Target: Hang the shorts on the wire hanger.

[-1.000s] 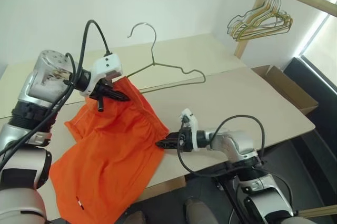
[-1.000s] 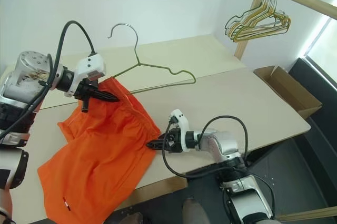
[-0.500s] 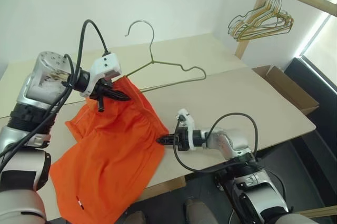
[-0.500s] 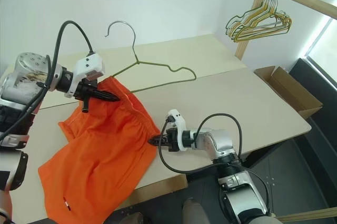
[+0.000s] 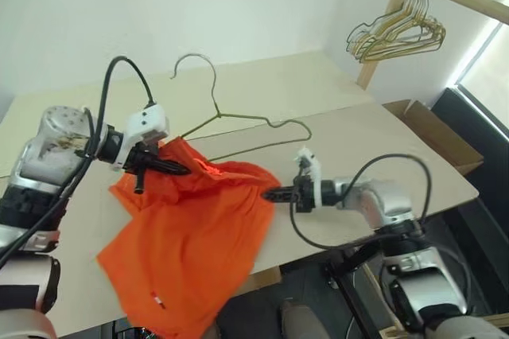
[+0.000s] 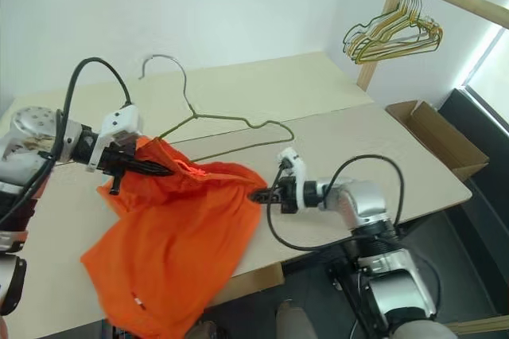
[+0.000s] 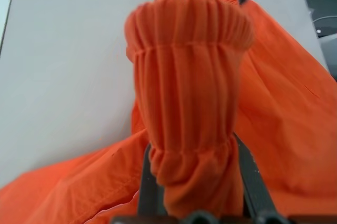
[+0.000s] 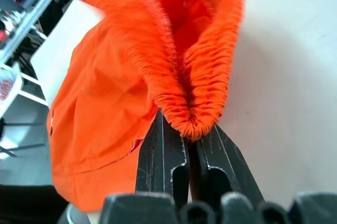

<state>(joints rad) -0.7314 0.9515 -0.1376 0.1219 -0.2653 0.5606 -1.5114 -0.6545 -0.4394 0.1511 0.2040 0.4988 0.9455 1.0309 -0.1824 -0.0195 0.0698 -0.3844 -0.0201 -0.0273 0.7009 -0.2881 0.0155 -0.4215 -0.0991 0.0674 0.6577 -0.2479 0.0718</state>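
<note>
Both tools pinching the orange shorts (image 5: 199, 227) by the waistband: left tool (image 5: 184, 169) at one end, right tool (image 5: 269, 193) at the other. Shorts hanging down onto the table (image 5: 374, 148), partly covering the wire hanger (image 5: 238, 118).

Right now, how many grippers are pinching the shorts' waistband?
2. The left gripper holds one end of the shorts' waistband near the wire hanger; the right gripper pinches the opposite end.
</note>
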